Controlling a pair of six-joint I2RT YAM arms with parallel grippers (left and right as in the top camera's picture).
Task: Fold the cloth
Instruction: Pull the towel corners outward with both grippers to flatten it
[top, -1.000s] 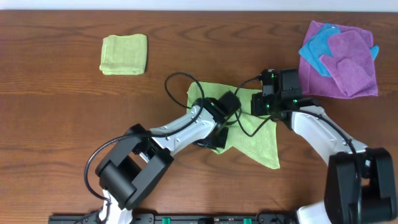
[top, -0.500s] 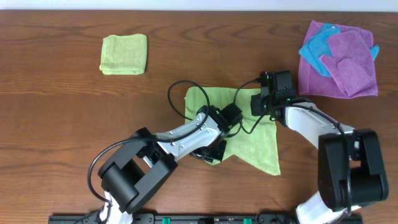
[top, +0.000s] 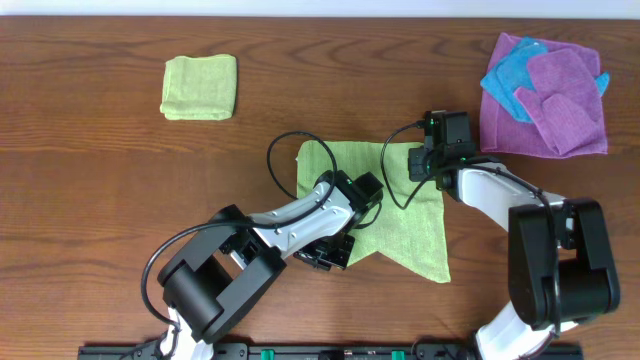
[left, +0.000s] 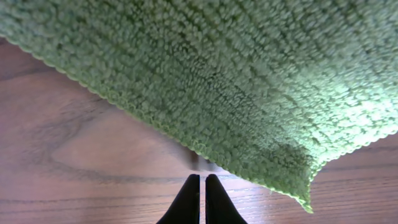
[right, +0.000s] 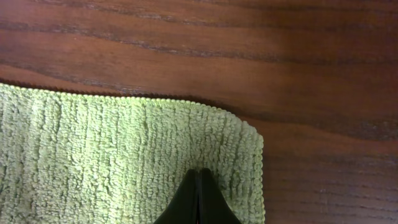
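Note:
The yellow-green cloth (top: 405, 215) lies spread on the wooden table (top: 100, 200), its front edge running to a point at the right. My right gripper (top: 421, 166) is shut, with its tips down on the cloth (right: 124, 155) just inside the far right corner. My left gripper (top: 337, 252) is at the cloth's front left edge. In the left wrist view this gripper (left: 199, 178) is shut over bare wood. The cloth's raised edge (left: 249, 74) hangs just beyond its tips, and nothing shows between them.
A paler green folded wad (top: 199, 87) lies at the far left. A purple cloth (top: 560, 105) with a blue one (top: 508, 72) on it sits at the far right. A black cable (top: 285, 160) loops by the cloth's left edge.
The bunched cloth has been drawn out flatter. My left gripper slid toward the front left edge, and the right gripper stayed near the far right corner.

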